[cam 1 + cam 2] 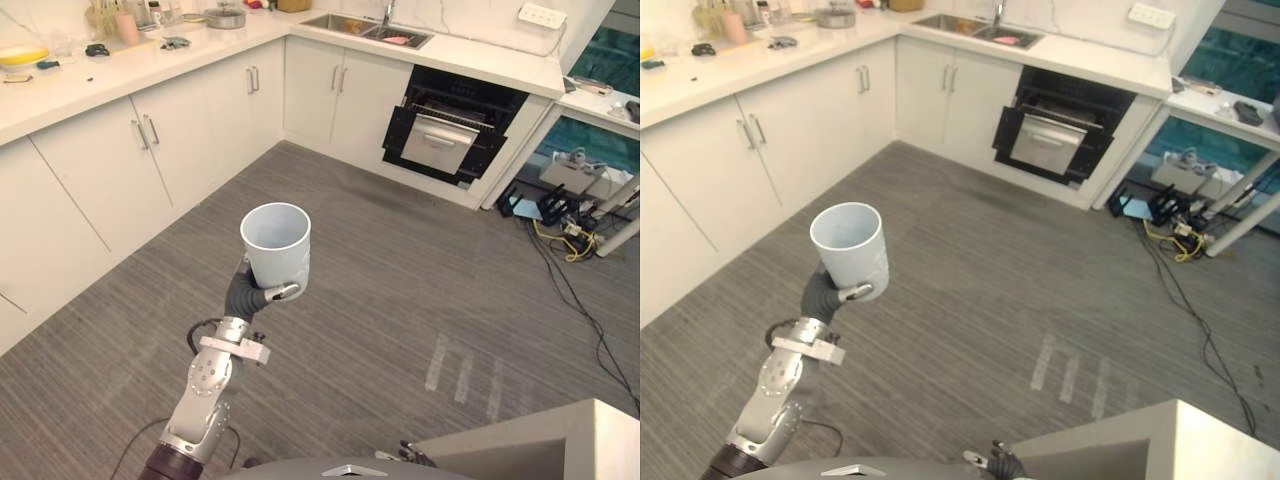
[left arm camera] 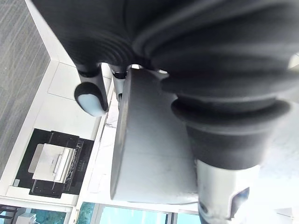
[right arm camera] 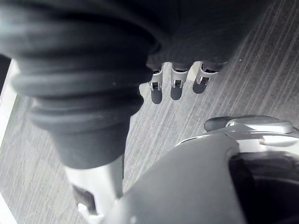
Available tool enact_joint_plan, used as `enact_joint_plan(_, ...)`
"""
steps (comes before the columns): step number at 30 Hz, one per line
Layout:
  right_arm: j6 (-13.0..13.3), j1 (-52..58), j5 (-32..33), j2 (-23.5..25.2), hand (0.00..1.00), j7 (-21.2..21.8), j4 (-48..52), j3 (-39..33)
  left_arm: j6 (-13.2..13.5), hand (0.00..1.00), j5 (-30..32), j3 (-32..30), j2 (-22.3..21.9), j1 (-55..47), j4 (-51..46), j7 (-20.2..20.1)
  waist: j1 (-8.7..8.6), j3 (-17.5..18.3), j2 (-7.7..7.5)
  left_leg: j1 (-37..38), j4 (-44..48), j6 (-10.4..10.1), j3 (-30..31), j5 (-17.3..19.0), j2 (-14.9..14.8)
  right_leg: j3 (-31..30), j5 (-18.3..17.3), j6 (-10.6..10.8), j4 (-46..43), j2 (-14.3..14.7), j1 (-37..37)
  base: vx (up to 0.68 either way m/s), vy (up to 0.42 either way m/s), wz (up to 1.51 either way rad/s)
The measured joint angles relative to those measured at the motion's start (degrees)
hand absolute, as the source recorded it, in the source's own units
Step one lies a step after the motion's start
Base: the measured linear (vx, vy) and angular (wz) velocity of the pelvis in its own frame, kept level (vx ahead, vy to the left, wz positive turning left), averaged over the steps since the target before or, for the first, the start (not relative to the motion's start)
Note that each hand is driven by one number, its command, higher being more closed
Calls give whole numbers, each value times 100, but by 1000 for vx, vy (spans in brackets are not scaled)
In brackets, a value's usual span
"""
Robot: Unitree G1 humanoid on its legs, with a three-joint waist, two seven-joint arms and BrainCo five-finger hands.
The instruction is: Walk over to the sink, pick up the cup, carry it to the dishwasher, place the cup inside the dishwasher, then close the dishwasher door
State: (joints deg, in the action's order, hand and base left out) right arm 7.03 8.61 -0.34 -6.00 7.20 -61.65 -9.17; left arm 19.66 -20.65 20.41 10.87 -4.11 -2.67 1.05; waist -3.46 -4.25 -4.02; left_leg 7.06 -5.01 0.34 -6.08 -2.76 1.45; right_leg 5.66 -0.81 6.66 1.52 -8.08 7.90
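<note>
Now: left hand (image 1: 255, 295) curled round the white cup (image 1: 276, 245), thumb pressed across its near wall. Cup upright, mouth up, held above the grey floor (image 1: 400, 260) at near left. Dishwasher (image 1: 450, 130) at far right under the counter, door tilted partly open, well apart from the cup. Sink (image 1: 365, 27) set in the far counter, just left of the dishwasher. Right hand (image 3: 176, 88) over the floor, fingers relaxed, holding nothing.

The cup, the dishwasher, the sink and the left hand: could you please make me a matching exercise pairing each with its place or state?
1. cup
2. dishwasher
3. sink
4. left hand

A. set into the far countertop
B. curled round the cup
C. door hanging open
D. upright, held above the floor

Pairs: 1-D, 2-C, 3-A, 4-B
</note>
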Motion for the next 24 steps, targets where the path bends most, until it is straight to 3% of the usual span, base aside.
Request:
enact_joint_plan(9, 42, 60, 124, 28, 0, 163, -8, -130, 40, 100, -54, -56, -36, 10, 177, 35, -157, 1, 43, 26, -2, 1, -21, 10, -8, 3, -66, -86, -34, 26, -30, 0, 0, 0)
enact_joint_plan(14, 176, 239, 527, 87, 0, 313, -14, -346, 211, 100, -60, -381, -223, -134, 398, 226, -126, 26, 56, 88, 26, 13, -28, 158, -50, -16, -130, -169, -63, 60, 45, -4, -16, -4)
enact_joint_plan(15, 202, 254, 589, 91, 0, 411, -32, -400, 289, 100, -61, -529, -290, -258, 392, 267, -133, 57, 102, -29, 236, -16, -33, 288, -86, -28, -246, -199, -244, 70, -22, 34, -35, 2)
enact_joint_plan(17, 222, 225, 638, 102, 0, 513, -79, -569, 389, 100, -61, -655, -311, -408, 273, 306, -41, 45, 83, -604, 1395, -168, -45, 899, -234, -28, -502, -201, -648, 101, -228, 54, -31, -1)
enact_joint_plan(19, 220, 250, 669, 58, 0, 523, -3, -570, 412, 100, -71, -748, -412, -705, -74, 328, 119, -115, 239, -1416, 3615, -521, -183, 1437, -683, 3, -801, -265, -1097, 256, -276, 37, -11, 1)
enact_joint_plan(21, 168, 246, 657, -43, 0, 533, -18, -591, 414, 100, -169, -785, -578, -819, -174, 308, 186, -247, 315, -2013, 4965, -736, -265, 1149, -977, 89, -952, -297, -1148, 304, -50, 68, -25, 26)
enact_joint_plan(22, 152, 156, 644, -39, 0, 544, -25, -688, 413, 100, -180, -829, -657, -859, -171, 252, 249, -349, 263, -2156, 5170, -676, -361, 1330, -1002, 123, -994, -275, -1098, 213, 148, 125, 6, 27)
enact_joint_plan(24, 154, 67, 644, -144, 0, 543, -34, -762, 415, 100, -181, -900, -691, -852, -177, 86, 284, -411, 362, -2239, 4517, -508, -408, 1665, -942, 152, -1069, -178, -1052, 91, 310, 135, 62, 17)
